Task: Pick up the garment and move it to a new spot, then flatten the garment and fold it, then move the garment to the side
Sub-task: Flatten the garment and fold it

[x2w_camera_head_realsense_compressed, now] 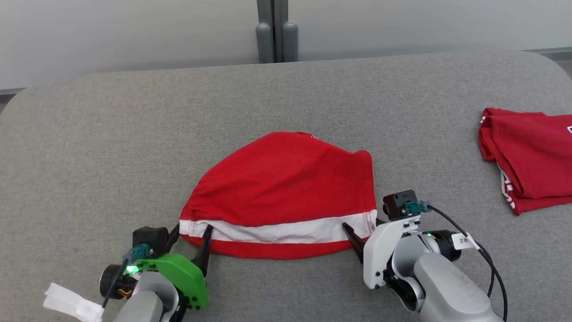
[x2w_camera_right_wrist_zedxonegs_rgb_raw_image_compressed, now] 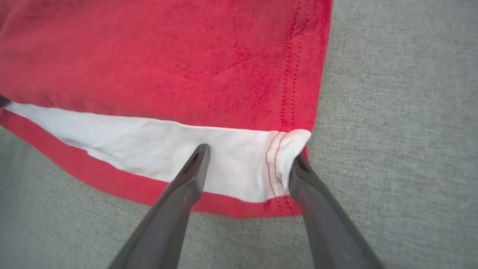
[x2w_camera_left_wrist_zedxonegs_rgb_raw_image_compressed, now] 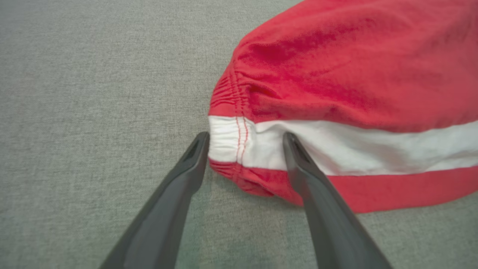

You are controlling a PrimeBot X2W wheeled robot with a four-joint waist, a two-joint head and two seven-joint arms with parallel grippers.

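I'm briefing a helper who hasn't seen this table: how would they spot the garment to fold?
On the grey table, look mid-front, between the left gripper and right gripper. The garment there is a red dome with a white band along its near hem; the other red garment, far right, is a folded stack.

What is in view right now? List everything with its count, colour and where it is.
garment: one, red with a white band, middle of the table
second garment: one, red with white markings, folded, far right of the table
table: one, grey fabric top, under both garments
posts: two, grey, behind the table's far edge
white strip: one, white, lower left beside the left arm
left gripper: one, dark fingers, open, astride the garment's left corner
right gripper: one, dark fingers, open, astride the garment's right corner
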